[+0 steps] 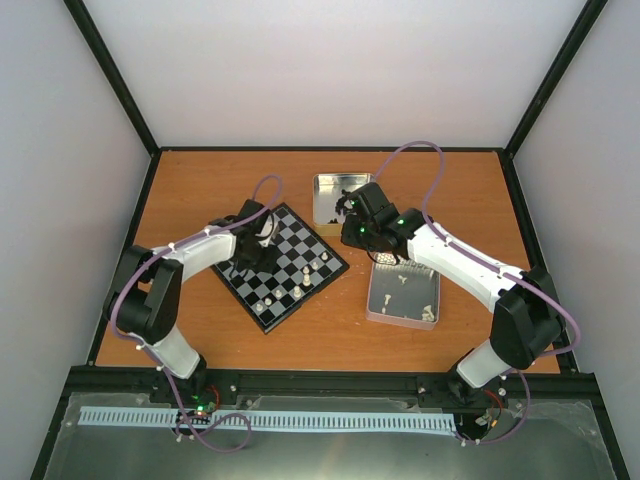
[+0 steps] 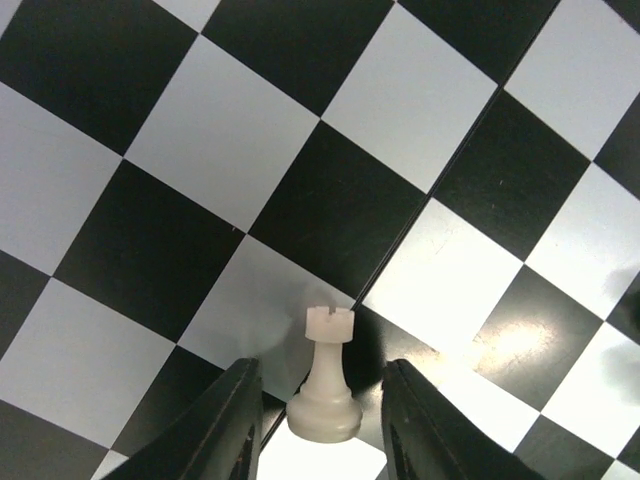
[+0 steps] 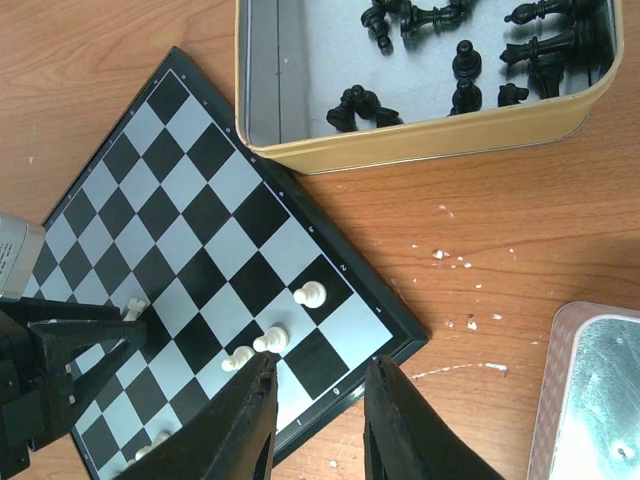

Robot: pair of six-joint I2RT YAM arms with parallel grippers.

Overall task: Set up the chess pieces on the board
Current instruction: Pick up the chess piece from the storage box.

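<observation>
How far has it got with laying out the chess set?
Barely begun. Done: a handful of white pieces stand near one edge of the board. In hand: the left gripper straddles a white rook lying on the board, not touching it; the right gripper is empty. Left: spare whites in the near tin, black pieces in the far tin.
</observation>
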